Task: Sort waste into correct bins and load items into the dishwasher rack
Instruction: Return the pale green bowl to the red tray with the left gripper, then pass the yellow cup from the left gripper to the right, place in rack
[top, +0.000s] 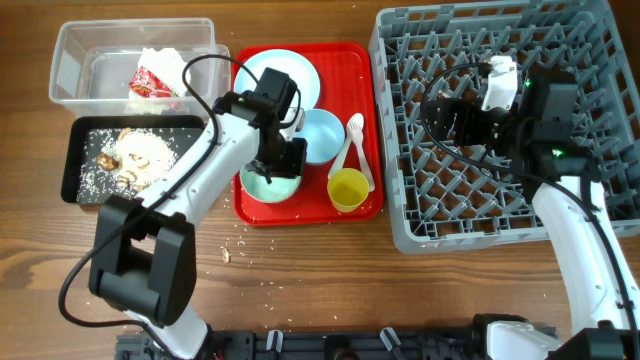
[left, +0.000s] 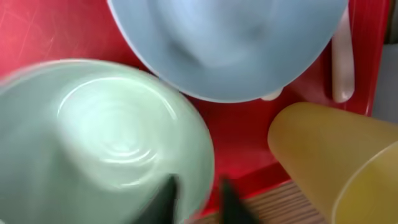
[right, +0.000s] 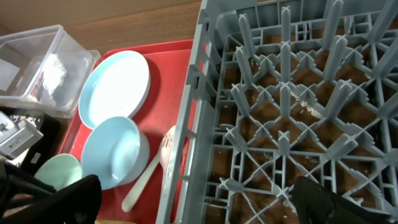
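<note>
On the near-left part of the red tray (top: 347, 78), the green bowl (left: 106, 137) is sitting upright with its opening facing up. The left gripper (left: 199, 202) is hanging directly over the bowl's right edge. In the left wrist view one dark fingertip (left: 165, 199) is lying over the inside of the bowl and the other is lying outside it, so the rim is passing between them. That view is blurred, and it cannot be told whether the fingers are pressing on the rim or standing clear of it.

The blue bowl (top: 325, 135) is sitting just beside the green bowl, toward the tray's centre. The blue plate (top: 302, 72) is lying at the tray's far side. The yellow cup (top: 347, 190) is standing at the near-right corner, and the white spoon (top: 355, 140) is lying along the right side, between the blue bowl and the tray edge.

To the right of the tray, the grey dishwasher rack (top: 600, 150) is resting on the wooden table (top: 400, 290). The right gripper (right: 199, 205) is hovering above the rack with its fingers spread wide and gripping nothing.

To the left of the tray, a clear bin (top: 75, 60) is holding a crumpled wrapper (top: 155, 80). A black tray (top: 75, 160) in front of it is holding food scraps (top: 140, 150). Crumbs (top: 228, 255) are lying on the table.
</note>
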